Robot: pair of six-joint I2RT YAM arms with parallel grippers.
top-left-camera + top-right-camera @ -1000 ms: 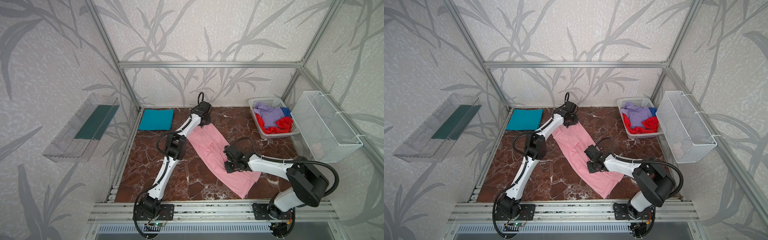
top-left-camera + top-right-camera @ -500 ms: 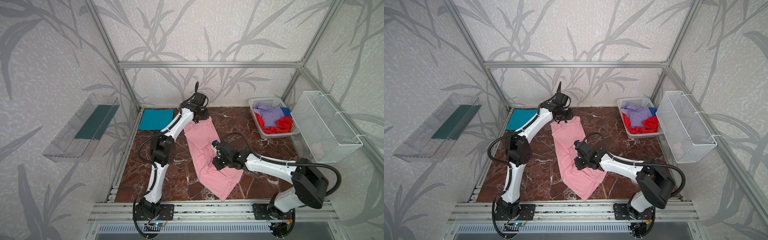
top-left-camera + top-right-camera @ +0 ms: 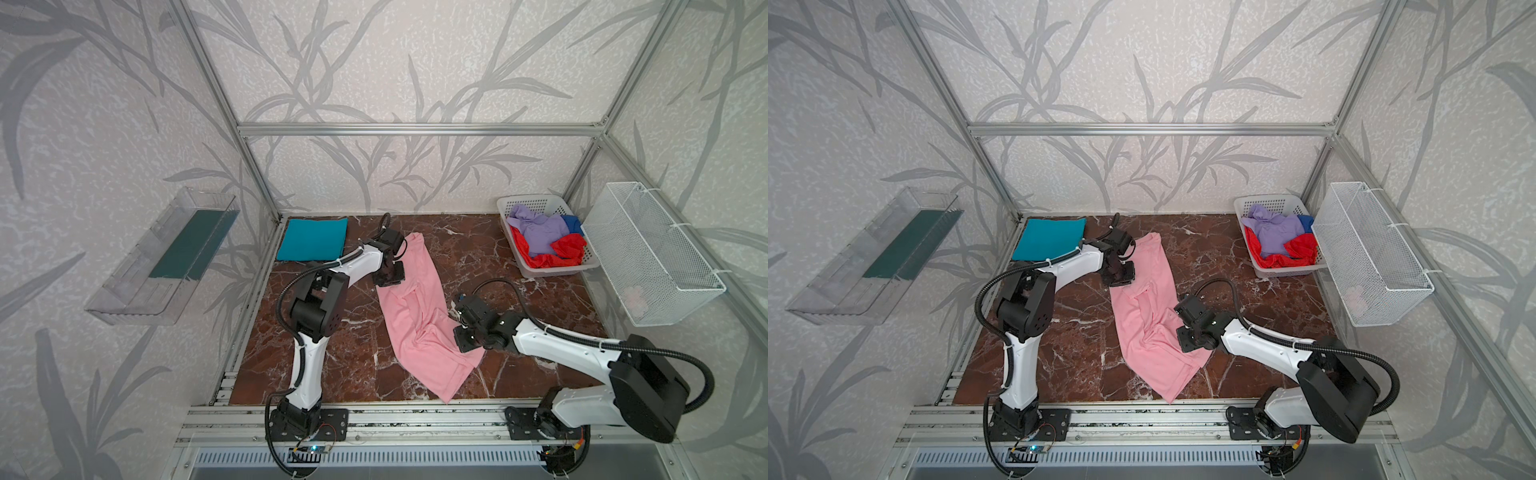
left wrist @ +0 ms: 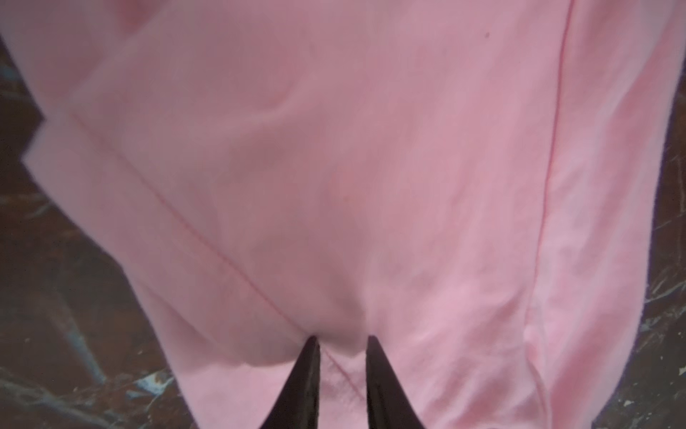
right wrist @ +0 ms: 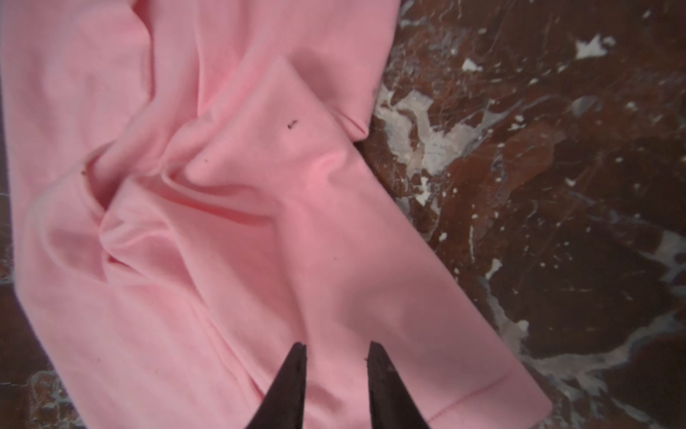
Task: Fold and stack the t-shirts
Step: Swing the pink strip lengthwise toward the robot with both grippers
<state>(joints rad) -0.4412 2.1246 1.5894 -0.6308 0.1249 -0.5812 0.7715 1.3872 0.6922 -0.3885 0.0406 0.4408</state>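
A light pink t-shirt (image 3: 419, 316) (image 3: 1150, 316) lies as a long rumpled strip from the far middle of the marble table to its near edge. My left gripper (image 3: 390, 277) (image 3: 1120, 277) sits low on the strip's far left edge. In the left wrist view its tips (image 4: 342, 338) stand narrowly apart, with pink cloth (image 4: 371, 167) lying between them. My right gripper (image 3: 463, 334) (image 3: 1185, 334) rests on the strip's right edge, near the middle. Its tips (image 5: 336, 345) also stand narrowly apart over creased cloth (image 5: 260, 260). A folded teal t-shirt (image 3: 312, 239) lies at the far left.
A white perforated basket (image 3: 552, 271) at the far right holds crumpled lavender (image 3: 540, 228), red (image 3: 567, 247) and blue (image 3: 572, 222) shirts. A white wire bin (image 3: 648, 257) hangs on the right wall. A clear shelf tray (image 3: 162, 257) hangs on the left wall.
The shirt's near end swung left, then stayed there. My left gripper moved toward the far left corner, then came nearer along the shirt's left edge. The strip's middle has bunched up.
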